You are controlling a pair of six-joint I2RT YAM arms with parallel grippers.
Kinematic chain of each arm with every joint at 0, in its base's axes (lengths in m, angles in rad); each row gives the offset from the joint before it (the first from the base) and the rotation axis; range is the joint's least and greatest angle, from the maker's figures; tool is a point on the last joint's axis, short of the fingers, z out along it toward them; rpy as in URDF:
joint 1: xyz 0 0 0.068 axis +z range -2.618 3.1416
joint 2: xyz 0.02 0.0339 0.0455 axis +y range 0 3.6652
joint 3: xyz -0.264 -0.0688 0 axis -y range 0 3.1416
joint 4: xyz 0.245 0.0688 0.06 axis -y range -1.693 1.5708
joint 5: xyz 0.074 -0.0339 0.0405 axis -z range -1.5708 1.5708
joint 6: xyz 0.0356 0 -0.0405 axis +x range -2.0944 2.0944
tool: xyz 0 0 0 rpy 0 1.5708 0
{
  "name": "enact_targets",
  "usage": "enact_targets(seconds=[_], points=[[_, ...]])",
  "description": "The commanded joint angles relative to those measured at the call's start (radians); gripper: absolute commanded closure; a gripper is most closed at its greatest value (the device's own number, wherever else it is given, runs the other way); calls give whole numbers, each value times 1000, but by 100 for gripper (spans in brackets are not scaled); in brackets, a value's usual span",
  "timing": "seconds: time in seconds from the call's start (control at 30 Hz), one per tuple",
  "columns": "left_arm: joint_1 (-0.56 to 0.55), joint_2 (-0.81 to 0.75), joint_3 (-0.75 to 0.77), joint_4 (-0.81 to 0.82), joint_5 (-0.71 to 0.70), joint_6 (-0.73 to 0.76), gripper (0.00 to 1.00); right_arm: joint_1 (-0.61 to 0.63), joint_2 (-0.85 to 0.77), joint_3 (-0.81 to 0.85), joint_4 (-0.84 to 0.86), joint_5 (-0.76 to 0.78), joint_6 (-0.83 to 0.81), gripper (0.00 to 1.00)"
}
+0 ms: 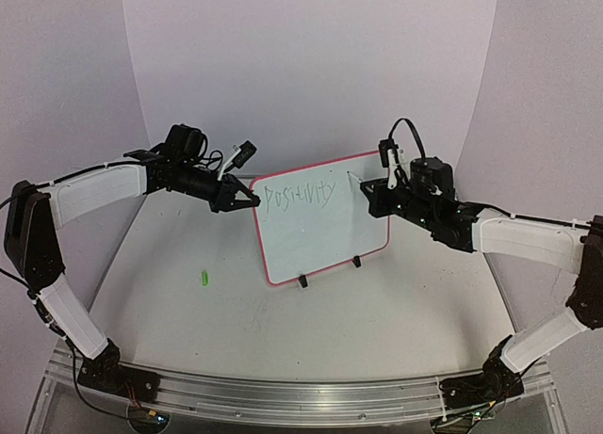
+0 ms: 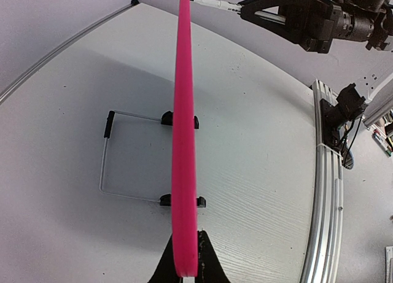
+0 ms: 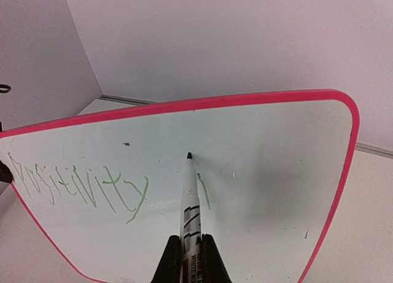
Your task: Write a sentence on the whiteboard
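Note:
The whiteboard [image 1: 320, 222] stands tilted on two black clip feet at the table's middle, its red-pink rim showing edge-on in the left wrist view [image 2: 184, 129]. The sentence [image 1: 299, 196] reads "POSITIVITY" in thin green letters, with one more short stroke to its right [image 3: 204, 191]. My left gripper [image 1: 247, 198] is shut on the board's upper left edge [image 2: 185, 258]. My right gripper [image 1: 369, 187] is shut on a white marker [image 3: 190, 200], whose tip [image 3: 188, 155] is at the board's surface, right of the "Y".
A green marker cap [image 1: 203, 278] lies on the table left of the board. A wire stand frame [image 2: 123, 157] shows behind the board. A metal rail [image 1: 283, 392] runs along the near edge. Flat white walls enclose the back.

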Motion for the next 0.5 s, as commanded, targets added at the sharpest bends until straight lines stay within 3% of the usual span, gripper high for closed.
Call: enact_targets(seconds=[0.0, 0.2, 0.47], points=[[-16, 1, 5, -76, -49, 35, 100, 5, -42, 5, 33, 20, -2, 100], [-16, 1, 7, -74, -55, 34, 100, 5, -129, -78, 31, 58, 24, 100], [-19, 2, 7, -75, -55, 33, 100, 5, -59, -57, 21, 61, 15, 100]])
